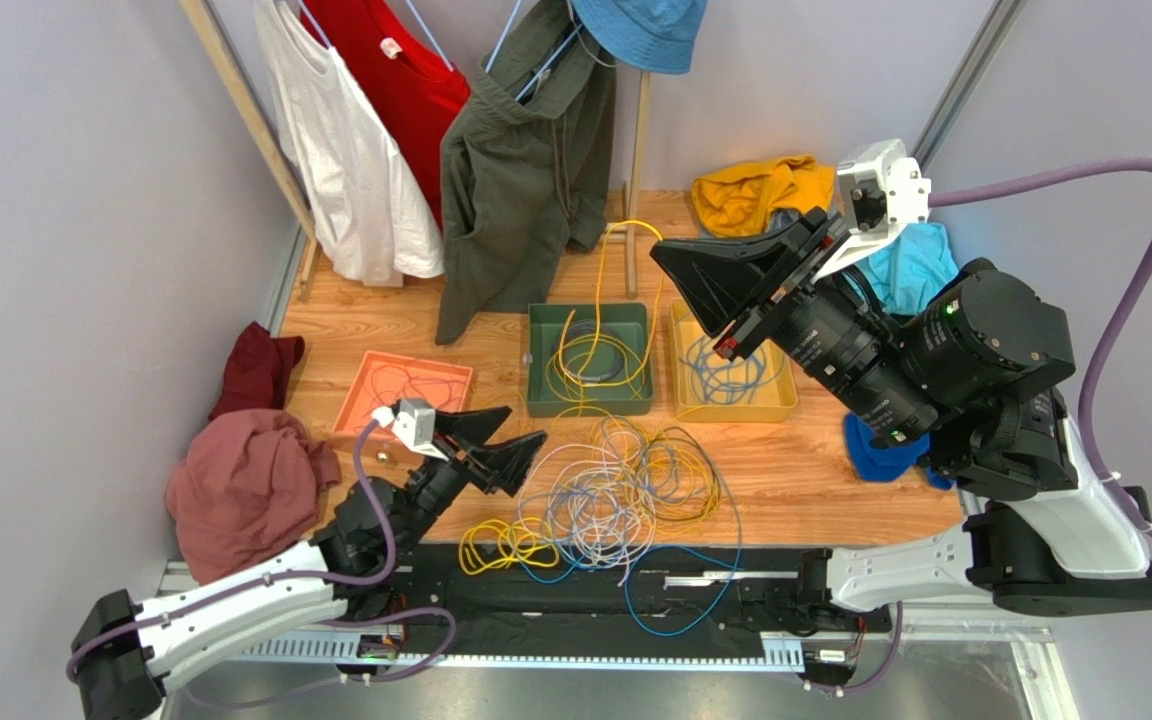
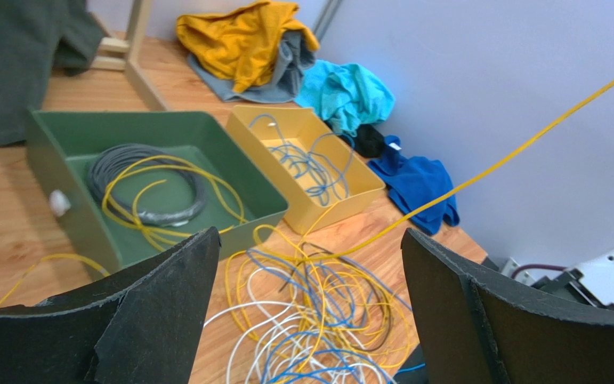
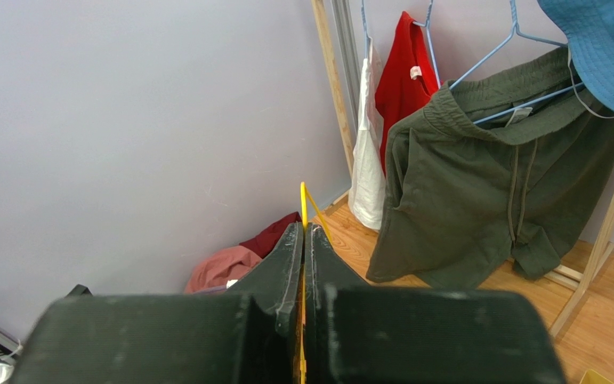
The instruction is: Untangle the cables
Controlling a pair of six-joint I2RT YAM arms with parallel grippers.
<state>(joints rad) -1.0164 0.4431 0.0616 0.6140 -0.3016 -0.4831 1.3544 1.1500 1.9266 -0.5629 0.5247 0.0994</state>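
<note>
The left end effector (image 1: 515,438) hovers with fingers spread wide just left of the tangled cables (image 1: 620,503) heaped on the table (image 1: 808,465) (more coils lie in the green tray (image 1: 587,309) and yellow tray (image 1: 732,414)), while the raised right end effector (image 1: 662,258) pinches a taut yellow cable (image 3: 302,204).

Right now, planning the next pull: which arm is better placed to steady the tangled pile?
Left. The left gripper hovers open beside the cable pile; the right gripper is raised, shut on a yellow cable.
</note>
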